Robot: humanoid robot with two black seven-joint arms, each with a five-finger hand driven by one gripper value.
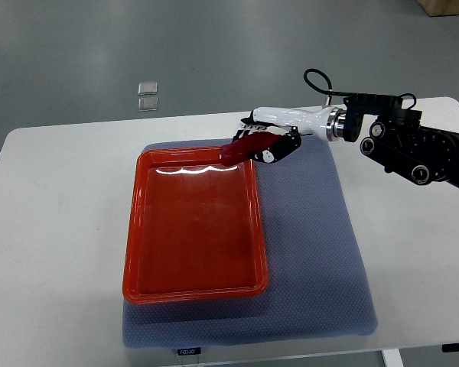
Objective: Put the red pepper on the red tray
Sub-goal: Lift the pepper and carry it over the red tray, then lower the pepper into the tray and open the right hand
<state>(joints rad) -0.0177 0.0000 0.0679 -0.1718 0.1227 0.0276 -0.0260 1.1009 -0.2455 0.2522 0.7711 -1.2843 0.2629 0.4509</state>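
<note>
I see the right hand gripping the red pepper over the red tray's far right corner.

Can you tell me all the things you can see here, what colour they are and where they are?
red pepper: one, dark red, held over the tray's far right corner
red tray: one, red, lying on the mat, nothing in its middle
mat: one, blue-grey, spread on the table under the tray
table: one, white, fills most of the view
small squares: two, pale grey, on the floor beyond the table
floor: grey-green, behind the table
right hand: one, white and black, shut on the red pepper
right arm: one, black, coming in from the right edge
</note>
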